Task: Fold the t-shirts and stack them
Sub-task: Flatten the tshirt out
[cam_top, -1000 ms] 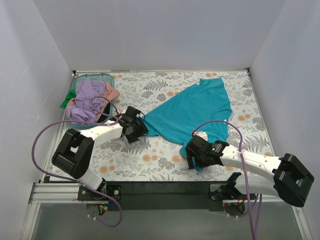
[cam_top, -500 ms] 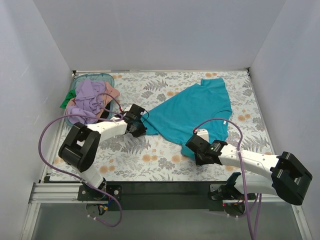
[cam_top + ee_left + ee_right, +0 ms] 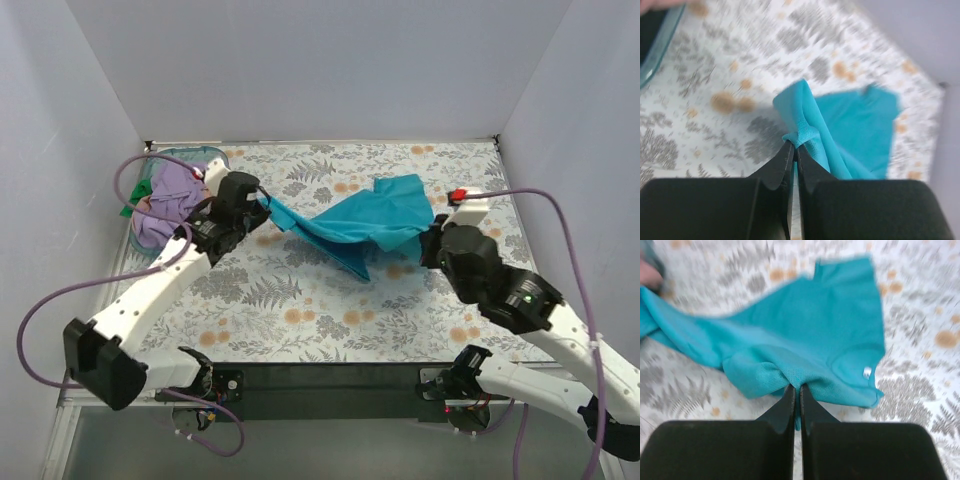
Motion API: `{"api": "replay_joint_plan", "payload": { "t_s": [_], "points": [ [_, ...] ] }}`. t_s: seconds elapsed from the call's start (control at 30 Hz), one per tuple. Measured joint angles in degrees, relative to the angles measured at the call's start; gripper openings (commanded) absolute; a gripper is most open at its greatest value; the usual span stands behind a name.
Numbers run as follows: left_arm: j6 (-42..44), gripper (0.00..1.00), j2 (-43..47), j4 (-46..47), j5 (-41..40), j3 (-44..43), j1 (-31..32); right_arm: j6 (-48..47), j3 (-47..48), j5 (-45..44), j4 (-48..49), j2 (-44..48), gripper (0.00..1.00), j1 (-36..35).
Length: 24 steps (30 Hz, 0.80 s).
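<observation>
The teal shirt hangs stretched between both grippers over the middle of the table, its lower fold sagging toward the flowered top. The left gripper has its jaws pressed together on a bunched edge at the shirt's left end. The right gripper pinches a gathered fold at the right end — close to the collar. A lavender shirt lies heaped in the basket at the far left.
</observation>
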<state>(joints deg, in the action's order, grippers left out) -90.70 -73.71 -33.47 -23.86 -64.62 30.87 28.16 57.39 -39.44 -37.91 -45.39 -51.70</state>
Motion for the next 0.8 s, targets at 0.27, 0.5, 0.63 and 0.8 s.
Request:
{"api": "replay_joint_plan", "payload": {
  "t_s": [0.27, 0.5, 0.63, 0.8],
  "points": [
    [5.92, 0.00, 12.20, -0.70, -2.27, -15.41, 0.02, -10.73, 28.39, -7.23, -1.66, 0.98, 0.01, 0.11],
    [11.32, 0.00, 22.51, 1.88, 2.64, -24.81, 0.02, -18.95, 51.17, -1.66, -1.16, -1.14, 0.01, 0.22],
    [12.50, 0.00, 27.76, 4.35, 7.50, -27.61, 0.11, -21.66, 59.14, 5.05, -1.05, -1.88, 0.01, 0.22],
    [12.85, 0.00, 30.01, 6.95, 11.30, -28.24, 0.13, -24.33, 61.46, 6.10, -0.96, -2.95, 0.01, 0.22]
  ]
}}
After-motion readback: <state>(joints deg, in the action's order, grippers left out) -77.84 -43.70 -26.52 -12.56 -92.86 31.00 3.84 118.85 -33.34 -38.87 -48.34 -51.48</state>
